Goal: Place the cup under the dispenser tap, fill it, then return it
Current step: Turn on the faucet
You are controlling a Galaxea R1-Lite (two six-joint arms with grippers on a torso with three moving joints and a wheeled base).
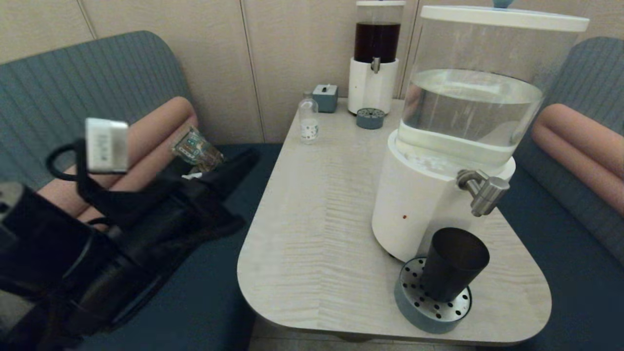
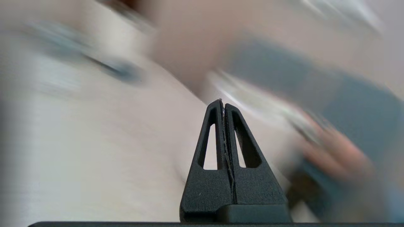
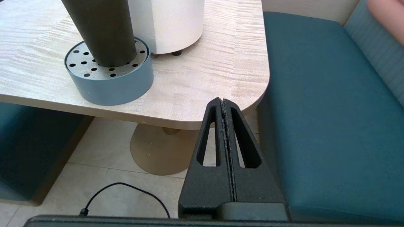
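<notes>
Cup (image 1: 453, 263) stands upright on the grey drip tray (image 1: 414, 307), below the dispenser tap (image 1: 482, 191).
Tray sits near the table (image 1: 312, 229) edge; left gripper (image 2: 223, 105) and right gripper (image 3: 223, 104) both pinched together, empty, off the table.

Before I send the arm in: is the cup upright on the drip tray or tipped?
Upright. The cup stands mouth up on the perforated drip tray, below the dispenser tap. Whether it holds water cannot be told.
</notes>
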